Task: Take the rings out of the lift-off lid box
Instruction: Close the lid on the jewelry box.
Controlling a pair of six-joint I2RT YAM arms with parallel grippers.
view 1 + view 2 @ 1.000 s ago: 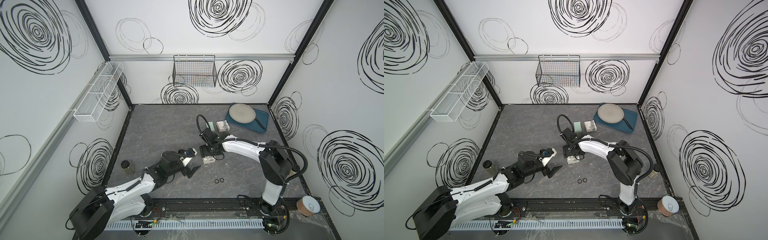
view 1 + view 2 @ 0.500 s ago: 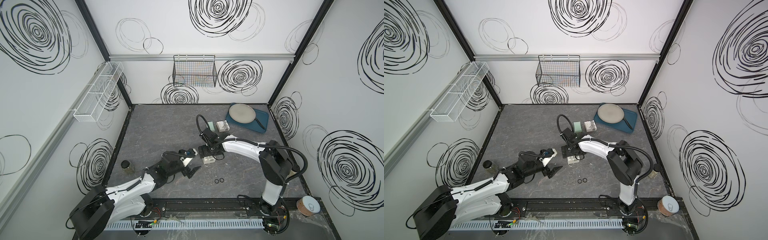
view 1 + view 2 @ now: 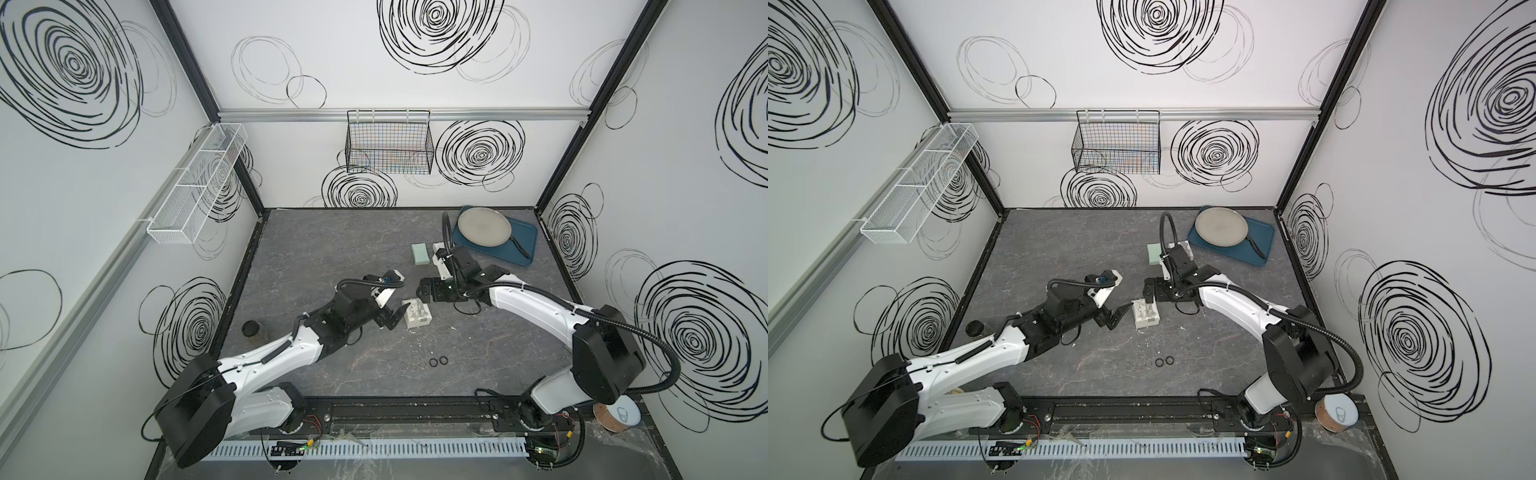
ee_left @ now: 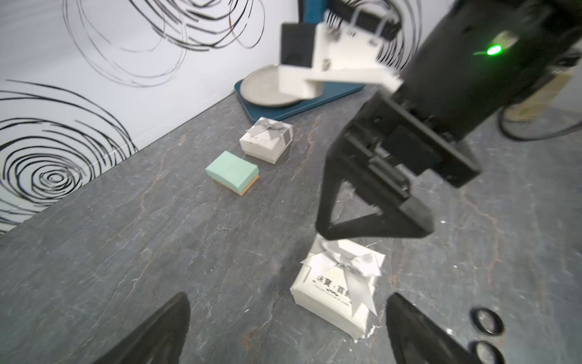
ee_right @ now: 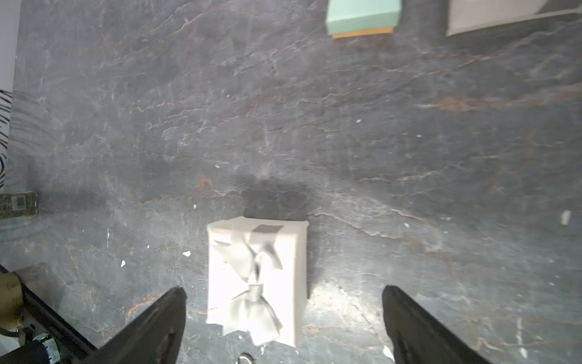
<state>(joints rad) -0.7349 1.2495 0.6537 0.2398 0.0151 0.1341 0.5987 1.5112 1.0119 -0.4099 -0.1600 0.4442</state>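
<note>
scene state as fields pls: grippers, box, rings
left gripper: open, empty, beside box
right gripper: open, empty, just over box
box: white, bow on top, standing on table, held by neither
rings: about six, loose on table, outside box; two black, rest pale

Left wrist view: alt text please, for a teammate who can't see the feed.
A white gift box with a silver bow sits on the dark table ahead of the open left gripper, the open right gripper close over its far edge. Two black rings lie nearby; a mint box and another white box sit farther off.
</note>
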